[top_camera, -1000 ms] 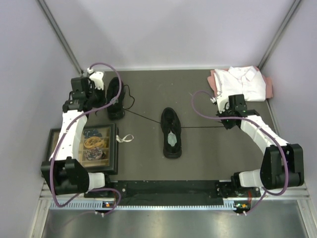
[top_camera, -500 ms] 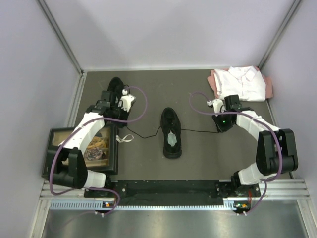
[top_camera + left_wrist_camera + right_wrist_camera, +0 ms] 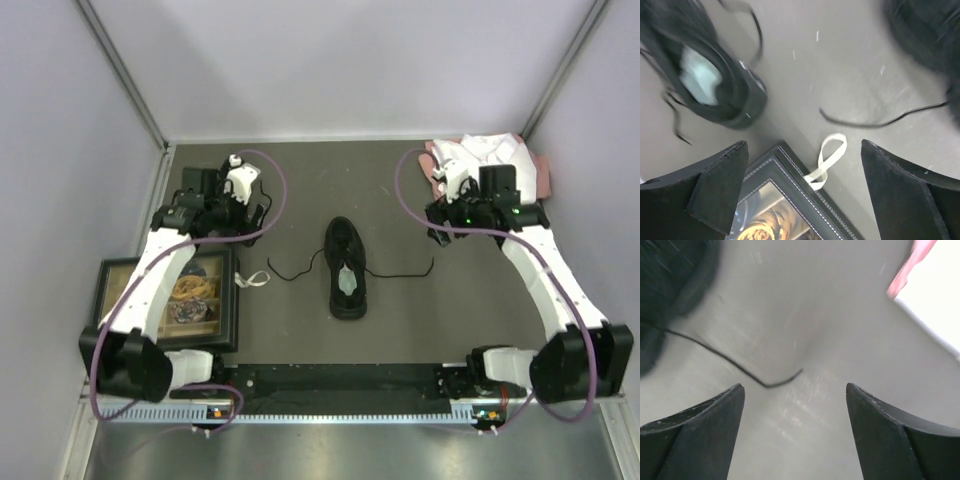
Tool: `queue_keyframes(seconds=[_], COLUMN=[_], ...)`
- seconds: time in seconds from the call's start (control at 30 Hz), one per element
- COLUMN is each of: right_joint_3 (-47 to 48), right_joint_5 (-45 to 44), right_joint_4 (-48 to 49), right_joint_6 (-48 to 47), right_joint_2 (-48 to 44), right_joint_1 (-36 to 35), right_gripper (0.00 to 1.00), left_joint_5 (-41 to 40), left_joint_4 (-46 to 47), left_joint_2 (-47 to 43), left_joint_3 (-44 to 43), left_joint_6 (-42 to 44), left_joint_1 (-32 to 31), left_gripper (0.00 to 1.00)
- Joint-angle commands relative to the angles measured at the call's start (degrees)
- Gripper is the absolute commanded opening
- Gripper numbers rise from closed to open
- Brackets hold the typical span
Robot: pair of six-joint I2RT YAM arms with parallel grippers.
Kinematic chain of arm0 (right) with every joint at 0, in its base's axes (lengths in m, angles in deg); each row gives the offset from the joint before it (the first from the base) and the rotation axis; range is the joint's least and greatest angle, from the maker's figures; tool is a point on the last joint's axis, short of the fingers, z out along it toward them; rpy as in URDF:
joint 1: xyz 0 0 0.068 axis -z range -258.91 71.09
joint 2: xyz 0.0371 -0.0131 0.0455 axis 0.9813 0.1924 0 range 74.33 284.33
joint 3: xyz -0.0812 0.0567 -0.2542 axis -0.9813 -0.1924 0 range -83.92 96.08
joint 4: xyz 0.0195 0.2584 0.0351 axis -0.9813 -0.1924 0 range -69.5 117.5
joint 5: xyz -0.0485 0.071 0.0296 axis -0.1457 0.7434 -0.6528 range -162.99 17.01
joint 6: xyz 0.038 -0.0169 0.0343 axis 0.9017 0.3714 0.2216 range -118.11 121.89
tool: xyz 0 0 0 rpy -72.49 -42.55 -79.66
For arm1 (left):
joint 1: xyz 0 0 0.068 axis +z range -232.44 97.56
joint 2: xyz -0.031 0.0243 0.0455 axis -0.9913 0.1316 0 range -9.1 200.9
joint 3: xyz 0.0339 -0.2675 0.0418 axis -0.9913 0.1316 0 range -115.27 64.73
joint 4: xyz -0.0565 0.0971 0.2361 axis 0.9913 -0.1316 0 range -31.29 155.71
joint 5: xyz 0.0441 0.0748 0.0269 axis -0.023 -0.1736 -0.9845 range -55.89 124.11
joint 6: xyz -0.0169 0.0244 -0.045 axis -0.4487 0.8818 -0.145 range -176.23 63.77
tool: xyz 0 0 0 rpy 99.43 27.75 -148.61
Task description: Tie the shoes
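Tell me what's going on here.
Two robot arms are working on tying shoes. The left pincer and the right pincer are both open and hold nothing. The middle shoe has its laces lying loose on the table, one end to each side, with no bow visible. The other shoe sits far left, by the left pincer.

Second shoe (image 3: 925, 30) blurred, cut by frame edge, other shoe (image 3: 670, 275) smeared, white shirt (image 3: 940, 302) cropped at right
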Motion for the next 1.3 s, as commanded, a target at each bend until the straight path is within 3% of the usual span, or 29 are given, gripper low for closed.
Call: queue_keyframes(seconds=[0.0, 0.13, 0.3, 0.4, 0.63, 0.93, 1.13, 1.27], right_joint_3=[3.33, 3.33, 3.5, 6.82, 8.35, -0.1, -1.86, -1.6], right_joint_5=[6.72, 10.14, 13.49, 15.86, 20.79, 22.28, 23.77, 27.01], right_joint_4=[2.27, 6.94, 15.99, 17.06, 6.87, 2.29, 2.9, 5.18], right_joint_6=[0.16, 1.83, 10.17, 10.1, 5.09, -0.36, -0.37, 2.53], right_joint_2=[-7.09, -10.87, -11.59, -8.26, -2.45, -1.3, -0.77, 0.11], right_joint_1=[0.75, 0.75, 0.75, 0.66, 0.66, 0.75, 0.75, 0.66], right_gripper=[0.86, 0.99, 0.99, 0.99, 0.99, 0.99, 0.98, 0.95], left_joint_5=[6.08, 12.4, 28.66, 27.98, 27.97, 31.75, 33.16, 33.33], left_joint_4=[4.11, 9.32, 5.26, 14.48, 18.19, 19.51, 19.86, 20.65], left_joint_2=[-7.83, -11.44, -6.26, -3.8, 7.43, 13.16, 14.66, 15.54], left_joint_3=[-2.34, 1.43, 1.96, 6.09, 5.93, 5.83, 5.66, 5.75], left_joint_6=[-3.21, -2.98, 4.6, 0.73, -1.55, -2.52, -3.14, -3.4], left_joint_1=[0.21, 0.12, -1.1, -6.18, -12.01, -12.97, -13.15, -13.41], left_gripper=[0.98, 0.98, 0.98, 0.97, 0.59, 0.38, 0.37, 0.23])
